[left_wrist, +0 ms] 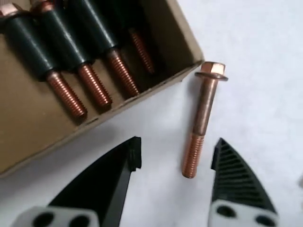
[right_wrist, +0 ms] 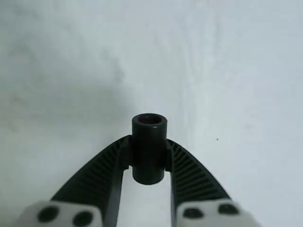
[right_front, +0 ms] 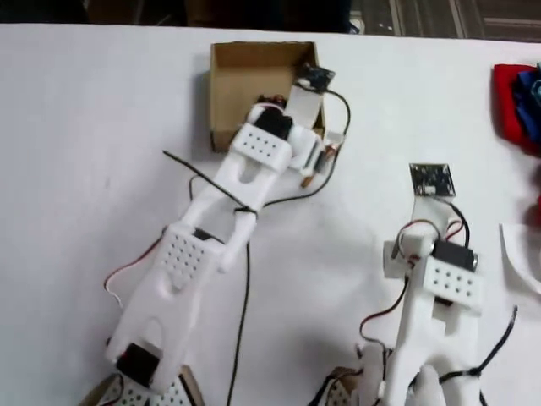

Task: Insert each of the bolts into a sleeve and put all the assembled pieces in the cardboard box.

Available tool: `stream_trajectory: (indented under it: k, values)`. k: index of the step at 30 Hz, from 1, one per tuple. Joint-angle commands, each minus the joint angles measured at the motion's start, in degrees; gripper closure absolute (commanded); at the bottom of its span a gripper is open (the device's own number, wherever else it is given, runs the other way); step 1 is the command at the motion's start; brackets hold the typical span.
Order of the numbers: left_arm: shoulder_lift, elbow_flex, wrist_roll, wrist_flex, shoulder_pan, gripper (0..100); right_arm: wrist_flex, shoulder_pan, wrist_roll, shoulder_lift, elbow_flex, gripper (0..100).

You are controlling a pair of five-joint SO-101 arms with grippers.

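A bare copper bolt (left_wrist: 204, 118) lies on the white table just outside the corner of the cardboard box (left_wrist: 180, 45). My left gripper (left_wrist: 177, 145) is open, and the bolt's threaded end lies between its fingers, untouched. Inside the box lie several assembled pieces (left_wrist: 61, 45), copper bolts in dark sleeves. From above, the left arm stretches to the box (right_front: 245, 76), and the bolt (right_front: 307, 179) shows beside its near right corner. My right gripper (right_wrist: 148, 144) is shut on a black sleeve (right_wrist: 149, 125), held upright with its bore open over bare table.
A red cloth (right_front: 516, 101) lies at the table's right edge, with a white curved object (right_front: 517, 266) below it. Black and red cables (right_front: 245, 279) trail between the two arms. The table's left side (right_front: 84, 127) is bare white surface.
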Motion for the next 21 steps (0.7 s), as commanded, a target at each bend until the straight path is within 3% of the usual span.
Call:
stream_trajectory:
  k: [1, 15, 20, 21]
  values:
    - [0.7, -2.15, 0.35, -1.05, 0.53, 79, -0.57, 0.31, 0.0, -4.7, 0.7, 97.5]
    - [5.8, -4.62, -3.34, 1.05, 0.53, 79, -0.48, 0.48, 0.0, -7.52, 2.02, 97.5]
    - [5.8, -5.05, -3.43, 0.0, 0.18, 98, -0.48, 0.48, 0.0, -7.52, 2.11, 97.5]
    - [5.8, -4.97, -3.43, 0.0, 0.26, 98, -0.48, 0.48, 0.0, -7.52, 2.11, 97.5]
